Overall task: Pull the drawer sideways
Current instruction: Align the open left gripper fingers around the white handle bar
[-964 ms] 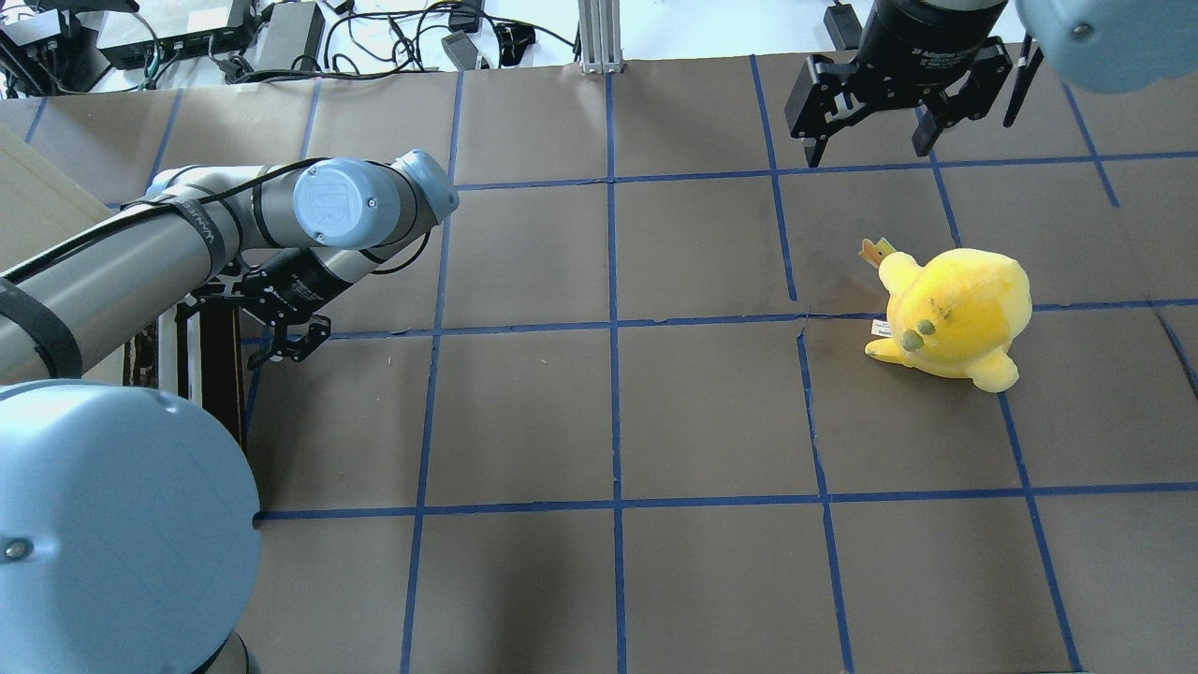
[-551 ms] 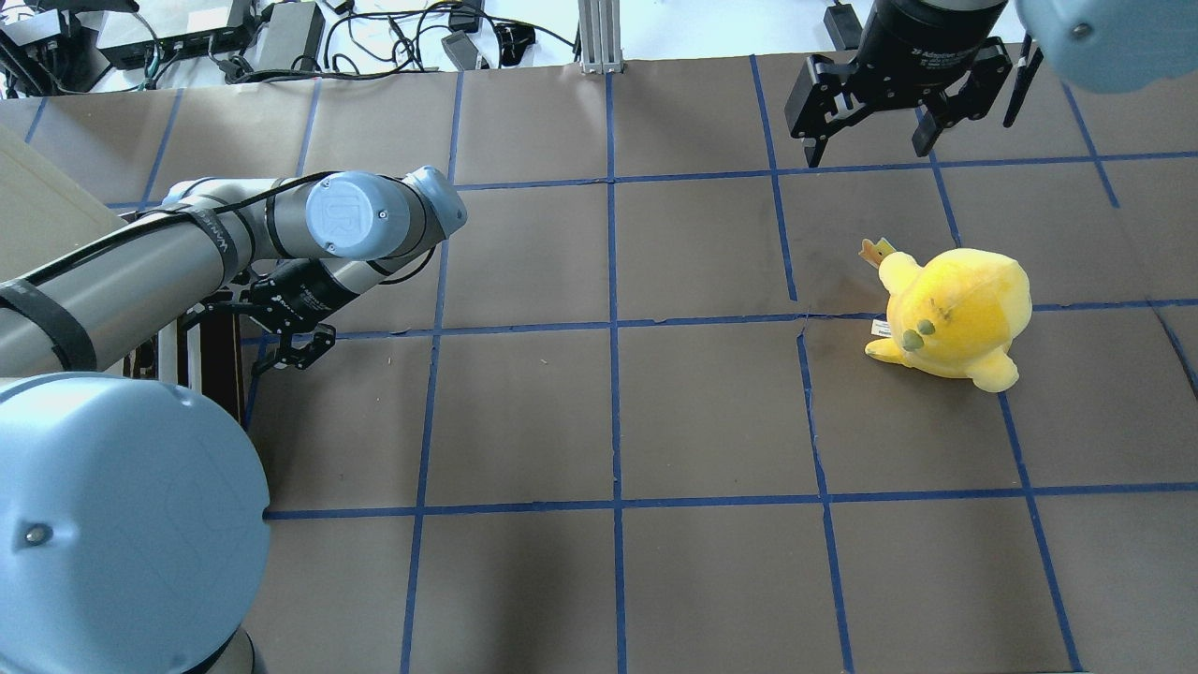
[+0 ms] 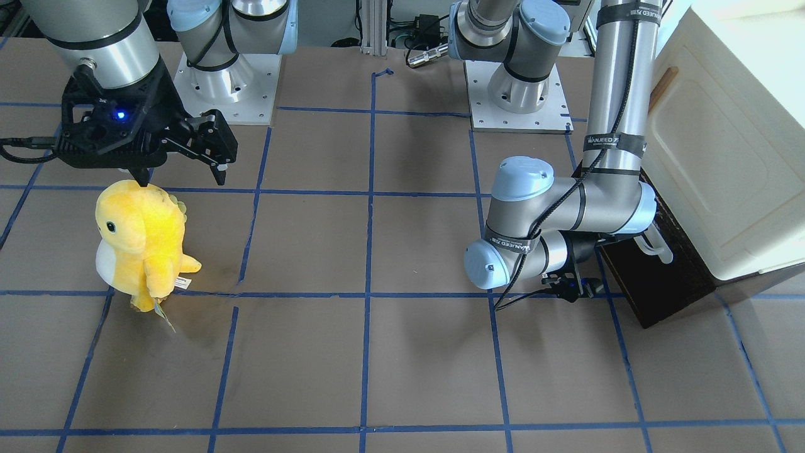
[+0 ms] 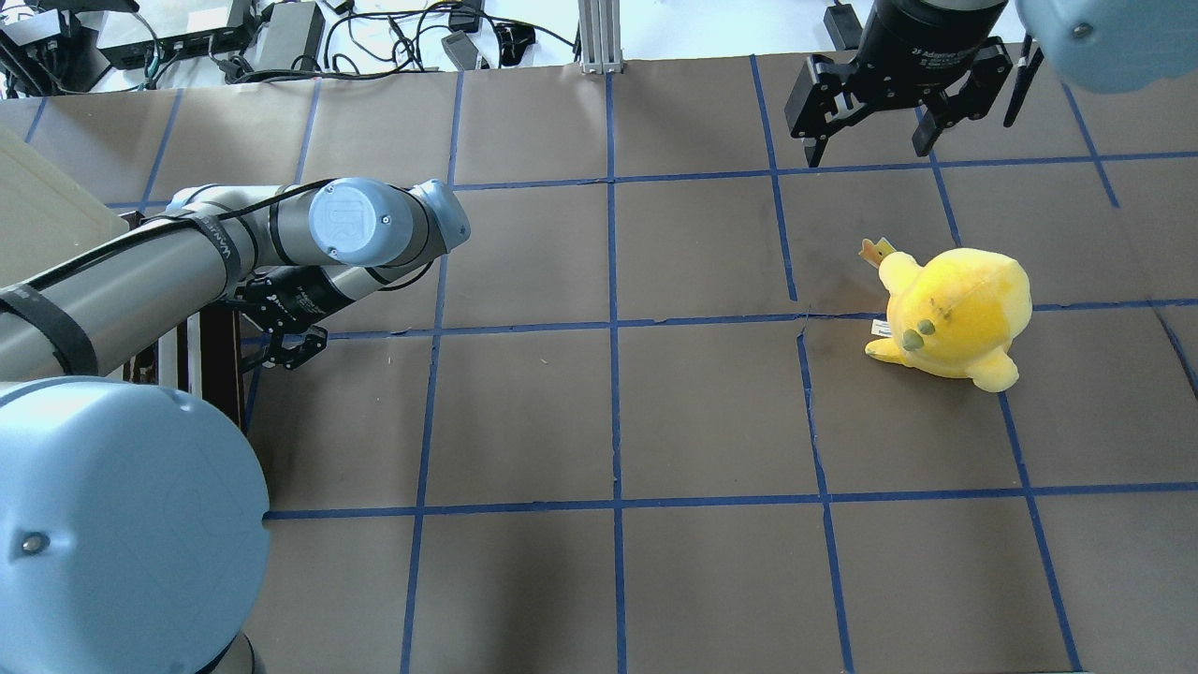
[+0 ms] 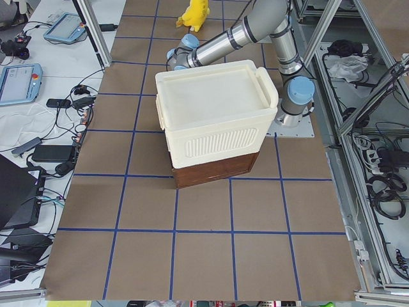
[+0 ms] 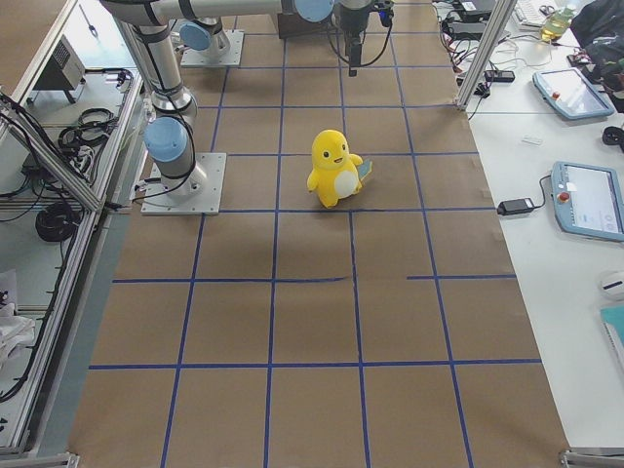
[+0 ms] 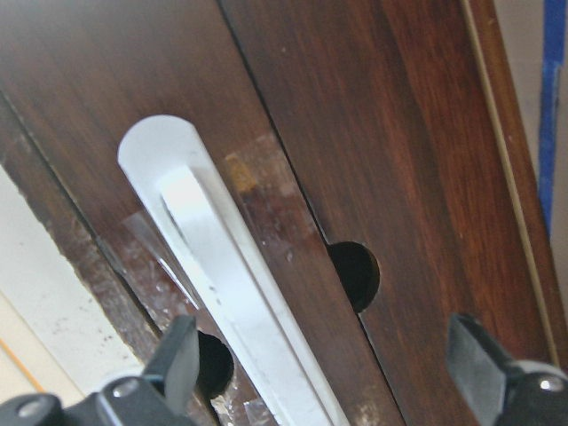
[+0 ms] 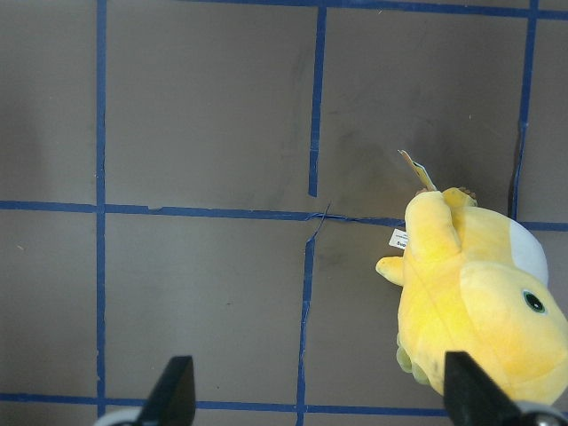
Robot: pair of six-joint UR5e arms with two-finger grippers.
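Over the last second the left arm's wrist has slid a little lower and rightward in the overhead view, and the left claw [image 4: 298, 350] has shifted slightly with it. The right arm and the plush toy [image 4: 953, 315] sit where they were. Straight ahead of the left claw, very close, is the dark brown front of the drawer [image 7: 408, 133], which lies under a cream-white cabinet [image 3: 723, 157] standing on the table [image 4: 608, 421]. Its fingers [image 7: 177, 362] are spread wide with nothing gripped. The drawer's long white handle [image 7: 222, 266] runs slantwise between them, much nearer one finger than the other, and I cannot tell whether either pad touches it. Two dark round holes [image 7: 355, 275] in the wood lie just beside the handle, one on each side. The right claw [image 4: 867, 142] hangs above the table, well apart from the drawer and pointing down, its fingers likewise parted wide and holding nothing. The yellow plush toy stands upright on the table near that claw and below it, toward one finger's side in the wrist view.
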